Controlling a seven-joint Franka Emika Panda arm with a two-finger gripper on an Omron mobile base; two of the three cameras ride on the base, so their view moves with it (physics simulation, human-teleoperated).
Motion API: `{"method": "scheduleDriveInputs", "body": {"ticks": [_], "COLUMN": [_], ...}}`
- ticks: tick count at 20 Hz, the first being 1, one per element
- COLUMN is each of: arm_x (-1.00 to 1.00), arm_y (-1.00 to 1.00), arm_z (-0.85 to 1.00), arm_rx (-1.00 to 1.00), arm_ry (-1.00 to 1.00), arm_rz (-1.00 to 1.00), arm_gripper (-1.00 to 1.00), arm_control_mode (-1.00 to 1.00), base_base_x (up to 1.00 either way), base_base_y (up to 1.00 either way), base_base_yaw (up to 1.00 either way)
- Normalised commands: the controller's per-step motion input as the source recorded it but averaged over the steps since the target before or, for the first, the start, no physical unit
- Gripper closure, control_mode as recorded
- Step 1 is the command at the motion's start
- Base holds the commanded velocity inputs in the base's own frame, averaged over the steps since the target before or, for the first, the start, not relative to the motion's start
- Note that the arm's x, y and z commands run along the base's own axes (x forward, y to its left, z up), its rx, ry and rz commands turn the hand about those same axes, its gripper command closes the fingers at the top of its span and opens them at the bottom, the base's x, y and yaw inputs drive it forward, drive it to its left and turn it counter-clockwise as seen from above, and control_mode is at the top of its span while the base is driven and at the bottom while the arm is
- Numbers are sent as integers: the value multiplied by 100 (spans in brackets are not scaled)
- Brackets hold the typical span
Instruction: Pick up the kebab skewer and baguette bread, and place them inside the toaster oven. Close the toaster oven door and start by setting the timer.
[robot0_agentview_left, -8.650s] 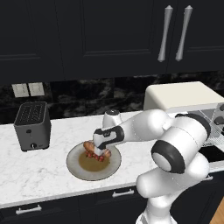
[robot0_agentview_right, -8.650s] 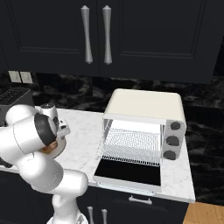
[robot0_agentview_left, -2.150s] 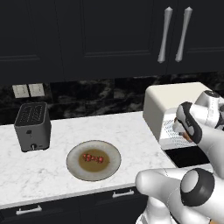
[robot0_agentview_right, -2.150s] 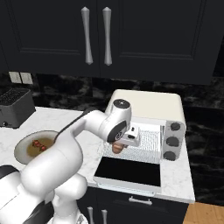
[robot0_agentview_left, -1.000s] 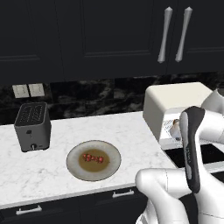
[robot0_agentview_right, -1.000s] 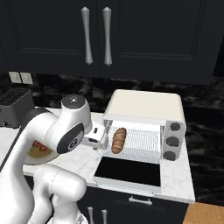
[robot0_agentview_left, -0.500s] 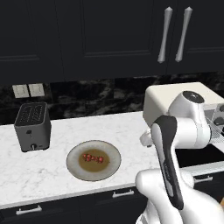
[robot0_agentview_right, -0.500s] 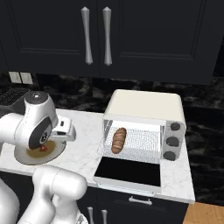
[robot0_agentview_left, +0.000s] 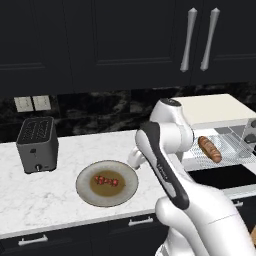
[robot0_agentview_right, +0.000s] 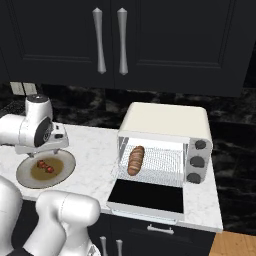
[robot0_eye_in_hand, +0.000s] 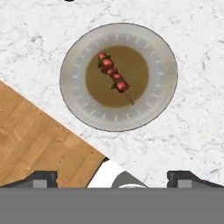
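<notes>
A: Where does the bread (robot0_agentview_right: 135, 160) sit?

B: On the wire rack inside the toaster oven (robot0_agentview_right: 166, 137), left part of the rack, long axis running front to back. The oven door (robot0_agentview_right: 146, 197) hangs down flat, open. The knobs on the right of the oven look untouched, as far as I can judge.

A: And the skewer (robot0_eye_in_hand: 114, 78)?

B: On the plate (robot0_eye_in_hand: 161, 60), in the brown centre, well apart from the oven. Plate rests on the marble counter (robot0_agentview_left: 62, 190), with the slot toaster (robot0_agentview_left: 36, 145) off to its left in the left base view.

A: The gripper (robot0_eye_in_hand: 112, 175)?

B: High over the plate, looking straight down. Both fingertips (robot0_eye_in_hand: 43, 176) sit at the far corners of the hand view, so the jaws stand wide and carry nothing.

A: Which way does the skewer lie from it?

B: Ahead along the line of sight and a touch left of centre. In the hand view its long axis runs diagonally, chunks toward upper left, bare stick tip toward lower right. The fingers line up left to right across that view, so the stick lies slantwise to them, neither square across nor along.

A: So the next move?

B: My guess: roll the wrist until the fingers straddle the stick squarely, then descend onto the chunks. Thin stick on a shallow plate could slip.
</notes>
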Motion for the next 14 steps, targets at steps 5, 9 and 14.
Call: {"method": "scheduleDriveInputs", "body": {"ticks": [5,9,14], "arm_x": [12,24,30], "arm_y": [16,1,8], "arm_z": [-60,-51,-46], "arm_rx": [-18,-19,-6], "arm_ry": [3,0,0], "arm_rz": [24,17,10], "arm_gripper": [-100,-100,-100], "arm_control_mode": [-100,-100,-100], "base_base_x": [0,0,0], "base_base_y": [0,0,0], "base_base_yaw": [0,0,0]}}
